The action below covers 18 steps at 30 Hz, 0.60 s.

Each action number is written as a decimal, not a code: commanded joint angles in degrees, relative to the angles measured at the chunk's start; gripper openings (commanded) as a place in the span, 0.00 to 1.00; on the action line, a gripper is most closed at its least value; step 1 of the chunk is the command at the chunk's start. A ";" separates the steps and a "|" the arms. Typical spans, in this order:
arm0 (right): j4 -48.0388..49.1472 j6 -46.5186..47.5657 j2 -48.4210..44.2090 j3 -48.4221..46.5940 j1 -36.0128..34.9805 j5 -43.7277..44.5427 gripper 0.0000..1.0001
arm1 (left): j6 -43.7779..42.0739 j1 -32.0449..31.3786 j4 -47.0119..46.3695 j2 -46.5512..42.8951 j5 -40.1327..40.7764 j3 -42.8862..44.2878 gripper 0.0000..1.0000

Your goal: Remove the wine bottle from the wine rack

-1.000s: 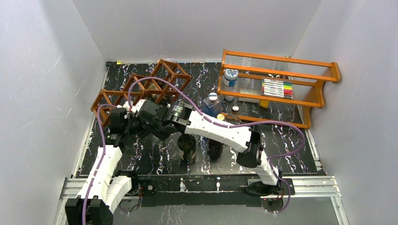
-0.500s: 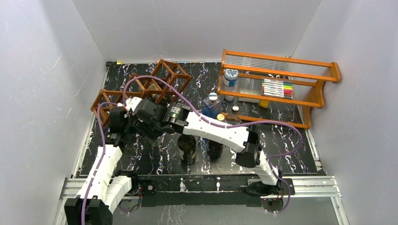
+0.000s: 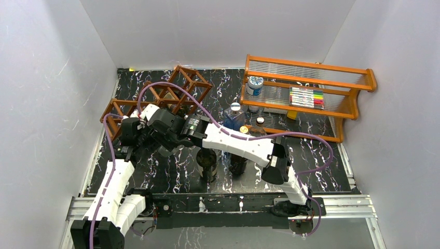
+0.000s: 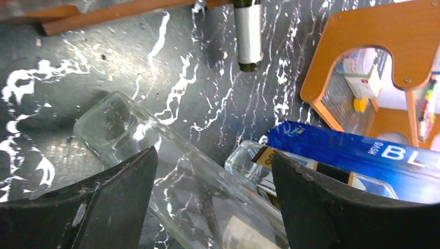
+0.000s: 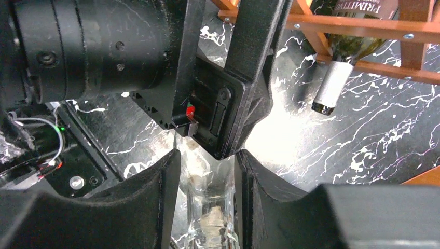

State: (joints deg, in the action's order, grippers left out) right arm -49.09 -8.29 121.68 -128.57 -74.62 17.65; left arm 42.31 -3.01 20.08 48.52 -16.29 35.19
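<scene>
Right wrist: right pincer (image 5: 207, 207) closing on clear bottle (image 5: 210, 218) | left pincer (image 4: 212, 207) spread wide, empty

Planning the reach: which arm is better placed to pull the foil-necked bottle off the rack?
Probably left: left hand open, wine bottle neck ahead; right hand closing on a clear bottle.

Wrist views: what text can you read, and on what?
"PRIMITIV", cut off at the edge: dark label of the wine bottle lying in the wine rack.
"BL", cut off: blue label of a clear bottle.
Smaller print beside "BL": too blurred.
Shelf items' print: too small.
</scene>
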 commanded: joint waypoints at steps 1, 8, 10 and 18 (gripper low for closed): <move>14.00 3.26 2.19 0.37 1.71 1.95 0.27 | -2.75 -1.86 6.15 -0.44 -2.83 3.73 0.82; 13.29 4.77 1.57 1.61 2.28 1.41 0.00 | -4.28 -1.88 6.31 3.14 -4.85 2.55 0.83; 12.81 4.50 1.28 1.89 2.52 0.52 0.00 | -3.92 -1.88 5.78 1.93 -3.77 2.32 0.83; 6.43 0.44 -3.42 -3.13 2.55 -7.42 0.44 | -10.61 -1.98 15.09 -1.30 5.96 9.35 0.92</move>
State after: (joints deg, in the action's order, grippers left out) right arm -48.68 -6.25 122.61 -127.91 -73.49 14.07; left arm 37.16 -3.11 27.30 49.59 -8.84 38.58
